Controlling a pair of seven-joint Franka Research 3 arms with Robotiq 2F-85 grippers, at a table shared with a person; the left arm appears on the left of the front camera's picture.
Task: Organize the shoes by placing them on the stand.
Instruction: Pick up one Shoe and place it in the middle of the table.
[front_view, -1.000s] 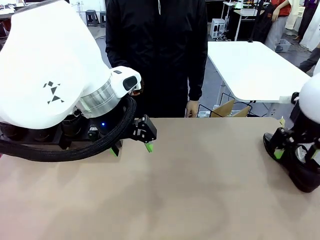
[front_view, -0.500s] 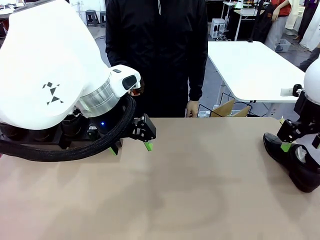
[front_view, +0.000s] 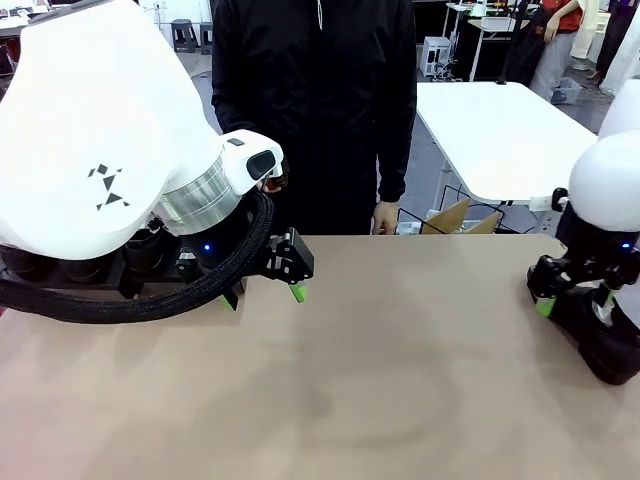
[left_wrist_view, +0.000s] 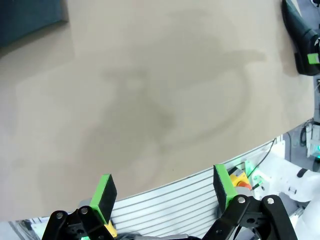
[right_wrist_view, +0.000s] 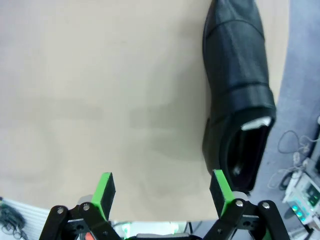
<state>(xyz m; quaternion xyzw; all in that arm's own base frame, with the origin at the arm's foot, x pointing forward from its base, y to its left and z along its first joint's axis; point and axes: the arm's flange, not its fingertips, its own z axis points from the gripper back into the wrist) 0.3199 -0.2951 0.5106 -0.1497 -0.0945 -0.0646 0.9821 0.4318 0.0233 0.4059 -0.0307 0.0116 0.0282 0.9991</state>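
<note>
Front view facing across table (front_view: 400, 380), both wrist views looking down close, sharing its top

Front view: the left arm's white housing (front_view: 100, 160) covers most of the stand (front_view: 150, 270) and the shoes (front_view: 60, 268) on it; only dark rounded shapes show beneath the housing, number indeterminate. The left gripper (front_view: 262, 297) is partly masked by its cable. At the bench's (front_view: 400, 380) right edge, a shoe (front_view: 605, 345) is overlapped by the right gripper (front_view: 572, 300) and cropped by the frame. The person (front_view: 315, 110) is cropped above the shoulders.
</note>
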